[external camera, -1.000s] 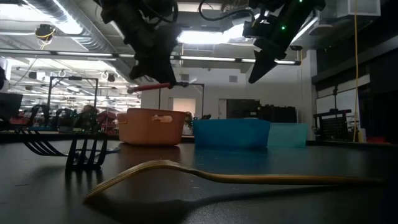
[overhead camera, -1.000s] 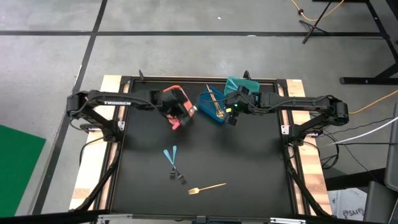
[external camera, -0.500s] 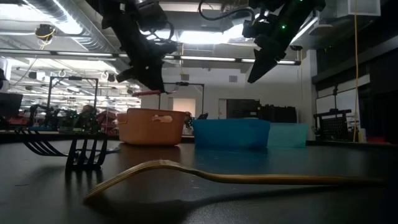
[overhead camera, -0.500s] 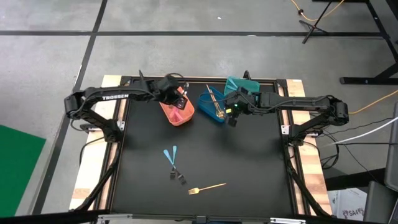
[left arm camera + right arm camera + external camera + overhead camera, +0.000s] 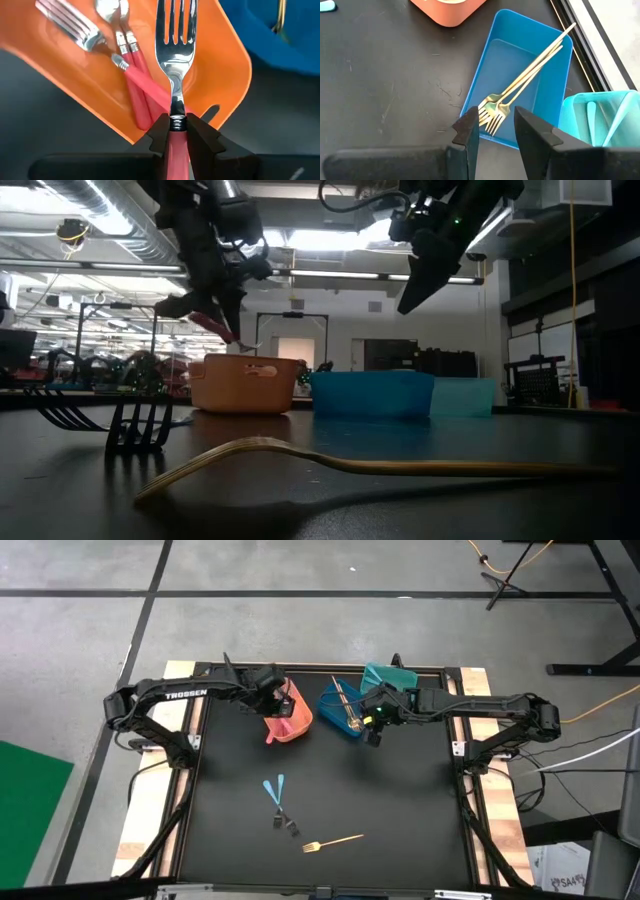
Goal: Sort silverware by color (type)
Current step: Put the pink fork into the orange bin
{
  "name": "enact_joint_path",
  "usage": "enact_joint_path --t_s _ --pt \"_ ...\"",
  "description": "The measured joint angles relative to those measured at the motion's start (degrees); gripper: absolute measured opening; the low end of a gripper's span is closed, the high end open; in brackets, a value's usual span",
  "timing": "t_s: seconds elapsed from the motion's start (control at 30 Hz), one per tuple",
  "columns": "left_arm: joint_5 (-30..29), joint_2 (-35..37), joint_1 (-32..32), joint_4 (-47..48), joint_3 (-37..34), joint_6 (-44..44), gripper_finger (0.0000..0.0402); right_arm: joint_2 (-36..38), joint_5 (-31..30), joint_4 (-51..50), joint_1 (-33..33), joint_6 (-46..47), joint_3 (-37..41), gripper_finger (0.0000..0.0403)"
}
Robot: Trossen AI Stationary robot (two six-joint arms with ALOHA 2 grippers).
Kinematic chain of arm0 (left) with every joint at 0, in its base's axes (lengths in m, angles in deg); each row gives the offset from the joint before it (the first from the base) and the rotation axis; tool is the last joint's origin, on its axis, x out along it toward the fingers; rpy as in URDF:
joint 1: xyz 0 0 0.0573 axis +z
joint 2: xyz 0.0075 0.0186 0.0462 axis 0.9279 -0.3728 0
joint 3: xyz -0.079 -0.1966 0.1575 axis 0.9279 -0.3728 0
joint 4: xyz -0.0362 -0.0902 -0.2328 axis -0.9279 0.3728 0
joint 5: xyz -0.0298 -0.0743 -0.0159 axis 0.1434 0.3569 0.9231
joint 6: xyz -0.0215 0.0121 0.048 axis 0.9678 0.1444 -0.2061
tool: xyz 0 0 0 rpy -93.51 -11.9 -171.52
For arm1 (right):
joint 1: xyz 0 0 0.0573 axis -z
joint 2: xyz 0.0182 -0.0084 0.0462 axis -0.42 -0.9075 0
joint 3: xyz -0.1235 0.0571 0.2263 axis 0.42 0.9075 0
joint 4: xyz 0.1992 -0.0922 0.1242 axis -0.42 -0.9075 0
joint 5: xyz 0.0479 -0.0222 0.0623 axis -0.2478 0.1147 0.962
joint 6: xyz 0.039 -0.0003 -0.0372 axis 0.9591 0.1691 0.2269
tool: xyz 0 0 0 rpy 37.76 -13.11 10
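My left gripper (image 5: 270, 698) hangs over the orange bin (image 5: 292, 720), shut on a pink-handled fork (image 5: 175, 65) whose metal head reaches out over the bin. Several pink-handled pieces (image 5: 131, 65) lie in that bin. My right gripper (image 5: 495, 134) stands open above the near end of the blue bin (image 5: 520, 80), in which three gold forks (image 5: 525, 77) lie with their handles leaning on the far rim. Two light-blue-handled pieces (image 5: 275, 788) and a gold fork (image 5: 333, 840) lie on the black table. My left gripper pinches the fork's pink handle (image 5: 176, 134) between its two fingers, right behind the metal collar at the head end. The fingers lie along the fork and slant down from above. The fork (image 5: 222, 327) is lifted clear and tilts head-down above the orange bin (image 5: 245, 385).
A teal bin (image 5: 386, 675) with light-blue pieces stands at the far edge, right of the blue bin (image 5: 340, 710). The three bins sit side by side. Wooden rails (image 5: 150, 800) frame the table. Bare table lies to the right of the loose silverware.
My left gripper has carried the pink fork toward the table's far edge and a little left, over the orange bin, rolling its wrist. The fork, level before, now tilts head-down toward the bin. The right gripper has kept still.
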Motion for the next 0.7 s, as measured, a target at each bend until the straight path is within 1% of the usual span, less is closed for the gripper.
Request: enact_joint_path --t_s 0.17,0.33,0.57,0.7 --pt "0.07 0.0 2.61 -0.3 0.0 9.64 0.0041 -0.02 0.0 0.01 0.0 0.0 0.0 0.0111" --pt "-0.1 -1.29 4.86 -2.38 0.0 14.21 0.0041 -0.02 0.0 0.02 0.0 0.0 0.0 0.0111" --pt "1.44 -5.84 5.4 -7.4 0.0 13.63 0.0041 -0.02 0.02 0.02 0.0 0.0 0.0 0.0111" --pt "1.55 -7.44 5.8 -7.3 0.0 12.86 0.0041 -0.02 0.02 0.02 0.0 0.0 0.0 0.0111"
